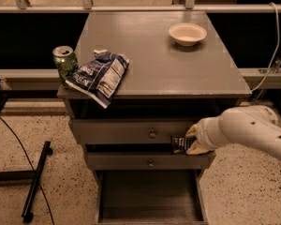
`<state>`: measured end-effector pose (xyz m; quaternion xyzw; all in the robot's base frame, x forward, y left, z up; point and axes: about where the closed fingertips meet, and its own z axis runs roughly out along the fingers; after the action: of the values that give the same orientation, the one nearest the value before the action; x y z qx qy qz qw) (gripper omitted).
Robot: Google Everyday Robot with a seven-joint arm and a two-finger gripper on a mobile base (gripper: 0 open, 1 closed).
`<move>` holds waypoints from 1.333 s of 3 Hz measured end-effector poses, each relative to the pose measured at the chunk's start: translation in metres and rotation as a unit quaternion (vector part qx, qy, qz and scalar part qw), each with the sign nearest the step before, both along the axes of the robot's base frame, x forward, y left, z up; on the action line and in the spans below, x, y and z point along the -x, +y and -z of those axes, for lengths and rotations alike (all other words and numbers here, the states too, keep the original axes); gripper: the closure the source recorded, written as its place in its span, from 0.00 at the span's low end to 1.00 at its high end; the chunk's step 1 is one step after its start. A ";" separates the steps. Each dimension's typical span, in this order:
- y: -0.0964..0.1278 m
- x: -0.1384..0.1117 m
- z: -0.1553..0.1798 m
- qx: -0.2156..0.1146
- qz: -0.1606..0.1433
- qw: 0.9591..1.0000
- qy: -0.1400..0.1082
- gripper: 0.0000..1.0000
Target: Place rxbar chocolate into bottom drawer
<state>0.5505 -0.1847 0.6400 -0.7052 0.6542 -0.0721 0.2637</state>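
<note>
I see on desk (178,78): chip bag (99,75) overhanging 7 o'clock edge | green can (65,62) just beside it | bowl (188,33) at 1 o'clock

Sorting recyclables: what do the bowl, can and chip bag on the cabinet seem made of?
The bowl: pale, matte, thin-rimmed; probably paper pulp, maybe plastic. The can: green with a shiny top; likely aluminium. The chip bag: crinkled, glossy; plastic or foil film. The claw, in front of the knobbed drawers, grips the rxbar chocolate.
</note>
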 end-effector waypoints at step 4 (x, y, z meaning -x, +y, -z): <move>-0.023 0.065 0.184 -0.325 -0.023 0.938 0.121 1.00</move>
<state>0.4855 -0.2077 0.4559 -0.5994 0.6524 0.2366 0.3990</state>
